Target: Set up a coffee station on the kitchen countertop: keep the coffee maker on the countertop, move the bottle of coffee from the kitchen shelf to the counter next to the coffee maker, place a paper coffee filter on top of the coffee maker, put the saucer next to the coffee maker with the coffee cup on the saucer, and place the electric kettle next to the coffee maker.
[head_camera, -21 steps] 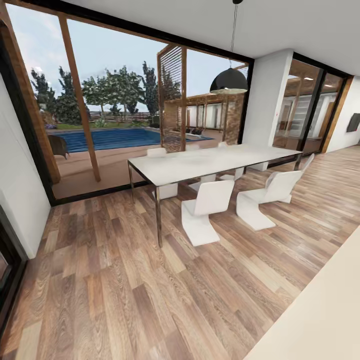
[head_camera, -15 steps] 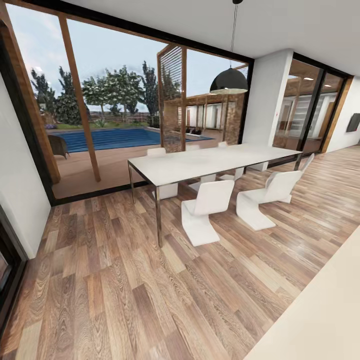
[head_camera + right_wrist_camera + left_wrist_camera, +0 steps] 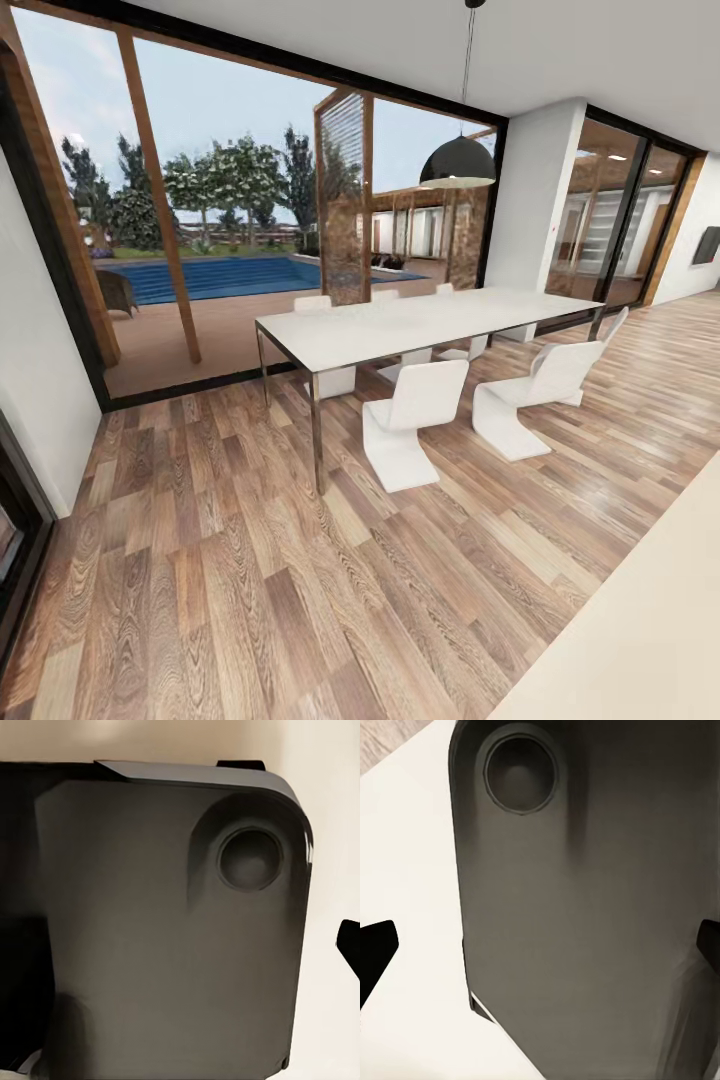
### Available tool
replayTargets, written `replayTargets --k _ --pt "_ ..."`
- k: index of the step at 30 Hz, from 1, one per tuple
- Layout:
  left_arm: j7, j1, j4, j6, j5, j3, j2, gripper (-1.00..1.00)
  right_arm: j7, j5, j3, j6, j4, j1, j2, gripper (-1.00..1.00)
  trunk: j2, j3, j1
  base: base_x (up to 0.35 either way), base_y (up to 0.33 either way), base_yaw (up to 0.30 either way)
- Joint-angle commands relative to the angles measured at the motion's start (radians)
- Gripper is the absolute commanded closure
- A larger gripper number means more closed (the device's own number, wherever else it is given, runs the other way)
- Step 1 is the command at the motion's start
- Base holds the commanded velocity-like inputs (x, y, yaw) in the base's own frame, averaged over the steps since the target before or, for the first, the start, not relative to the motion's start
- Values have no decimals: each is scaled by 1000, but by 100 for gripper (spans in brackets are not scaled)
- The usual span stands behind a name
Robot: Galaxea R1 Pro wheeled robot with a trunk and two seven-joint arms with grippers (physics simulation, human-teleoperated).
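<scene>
From where I stand, the head view looks across a dining room: a long white dining table [image 3: 420,325] runs from the near left toward the far right, with white chairs [image 3: 410,420] tucked along both of its long sides. A black pendant lamp [image 3: 457,165] hangs above the table's far half. Beyond it, tall glass panes show a blue pool [image 3: 220,277] and trees. Wood-plank floor [image 3: 250,560] spreads toward me. At the lower right corner a pale beige slab cuts in diagonally; this looks like the kitchen countertop [image 3: 650,630], its long edge running from the bottom middle up toward the right side. In the left wrist view, the left pincer [image 3: 544,952] has its dark fingertips [image 3: 375,949] set wide apart at either side, released, in front of a dark grey robot panel [image 3: 585,930] with a round recess. In the right wrist view one dark fingertip [image 3: 349,945] shows beside a similar panel [image 3: 150,930]; I cannot tell that pincer's state.
</scene>
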Motion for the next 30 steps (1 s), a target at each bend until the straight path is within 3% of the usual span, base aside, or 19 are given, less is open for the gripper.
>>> replayTargets --k 1,30 --pt "0 0 0 0 1 0 0 -100 0 0 0 0 -2 0 -1 -100 0 -1 0 0 0 -106" --pt "0 -1 -2 -1 0 -1 -1 -100 4 0 1 -14 -5 0 -3 -100 0 -1 0 0 0 -252"
